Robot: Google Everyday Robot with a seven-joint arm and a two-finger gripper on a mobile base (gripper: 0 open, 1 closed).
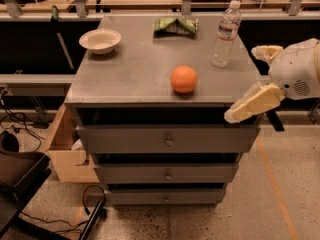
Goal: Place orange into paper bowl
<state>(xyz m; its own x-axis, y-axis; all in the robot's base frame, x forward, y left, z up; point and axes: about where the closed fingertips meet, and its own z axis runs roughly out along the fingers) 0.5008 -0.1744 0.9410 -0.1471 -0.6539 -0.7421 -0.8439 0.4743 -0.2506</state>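
The orange (183,79) sits on the grey cabinet top (130,79), near the middle of its front edge. The off-white paper bowl (100,40) stands empty at the back left corner of the top. My gripper (243,84) is at the right, just off the cabinet's front right corner and to the right of the orange. It is open and empty: one cream finger (252,104) points down-left toward the corner, the other (265,51) sits higher up.
A clear water bottle (225,34) stands upright at the back right, between the gripper and the bowl's side. A green snack bag (175,25) lies at the back middle. Drawers (167,140) fill the front; a wooden box (62,144) sits on the floor at left.
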